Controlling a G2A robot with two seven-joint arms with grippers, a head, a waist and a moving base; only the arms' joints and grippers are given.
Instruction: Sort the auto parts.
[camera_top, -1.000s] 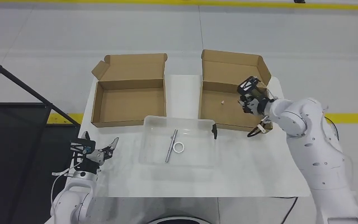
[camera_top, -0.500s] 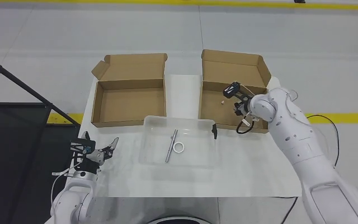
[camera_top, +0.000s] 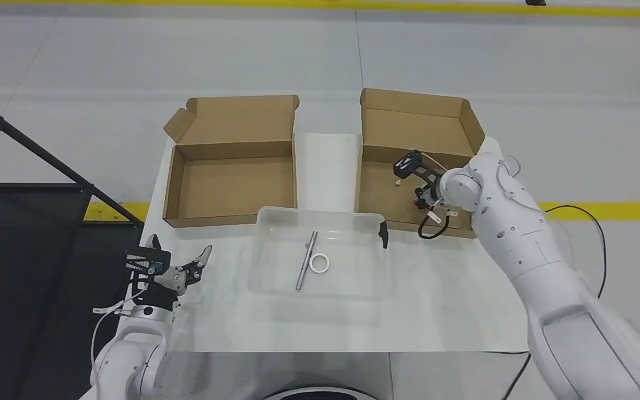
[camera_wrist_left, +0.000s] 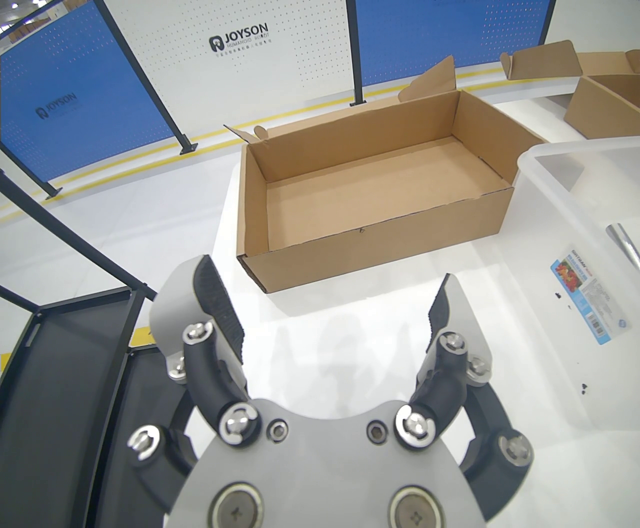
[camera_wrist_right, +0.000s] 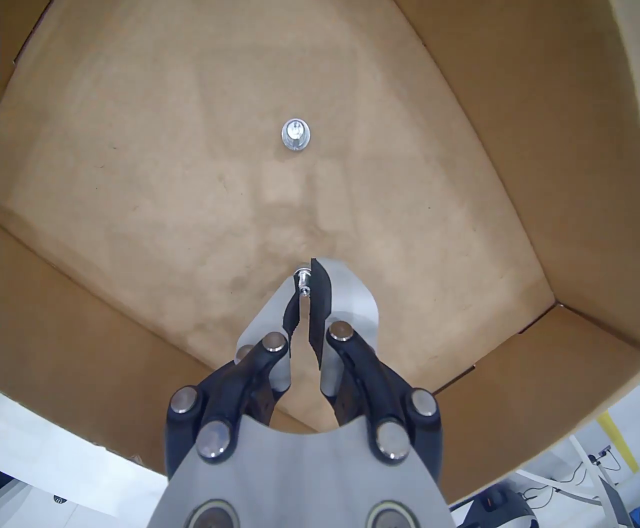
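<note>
Holding a tiny silver bolt (camera_wrist_right: 302, 278) in the right gripper (camera_wrist_right: 305, 287), with the jaws pinched nearly shut on it and just the end of the bolt poking out. Hanging over the right box (camera_wrist_right: 550, 150), well above its brown floor, with the bolt not yet let go. Sharing that floor with one small round silver piece (camera_wrist_right: 296, 134), lying flat a little way ahead of the gripper, so counting one part as put away there, going by how things lie.

Keeping the left gripper (camera_wrist_left: 327, 300) above the white table (camera_top: 330, 160) near the front corner, just beside the clear tray (camera_top: 270, 215), with the jaws spread wide and nothing between them. Facing the left box (camera_wrist_left: 370, 170) from there.

Leaving three things to sort: a long metal rod (camera_top: 306, 260) in the tray, a white ring (camera_top: 320, 264) right next to it, and a small black piece (camera_top: 382, 234) by the tray's rim on the right box's side. Hard to tell if that black piece sits inside the tray or on its rim.

Looks like early days for the sorting. Needs the bolt dropped first, then the rod, the ring and the black piece carried to their boxes. Cannot tell which box each one belongs in.
</note>
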